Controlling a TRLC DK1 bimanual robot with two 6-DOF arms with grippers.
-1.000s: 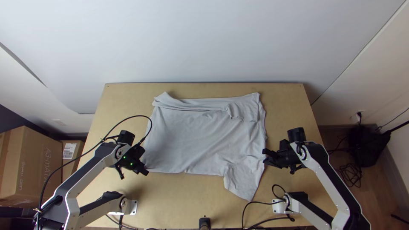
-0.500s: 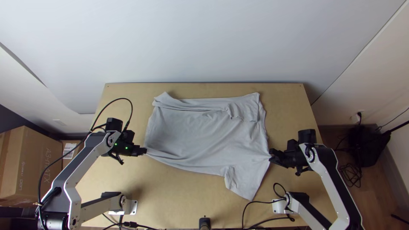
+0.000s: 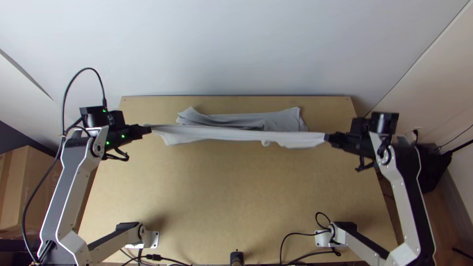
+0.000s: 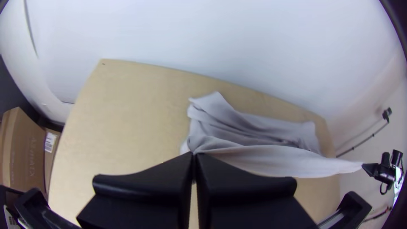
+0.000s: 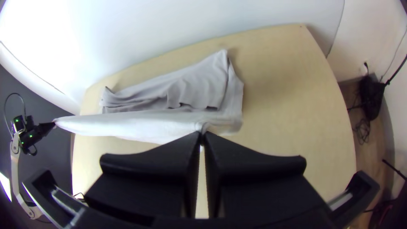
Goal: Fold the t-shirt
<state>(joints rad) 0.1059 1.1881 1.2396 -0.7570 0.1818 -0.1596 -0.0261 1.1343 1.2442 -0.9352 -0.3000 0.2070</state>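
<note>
Left end effector (image 3: 149,129) raised, t-shirt (image 3: 217,134) edge now aloft

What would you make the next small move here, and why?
Probably raise both grippers higher, lifting the whole t-shirt off the table. The left gripper and right gripper pinch the t-shirt, stretched taut between them, while its rumpled far part lies beyond, seemingly still to be lifted.

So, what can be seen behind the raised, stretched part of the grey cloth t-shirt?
Behind it, the shirt's far part lies bunched on the light wooden table. Any folds that the raised part covers are hidden.
</note>
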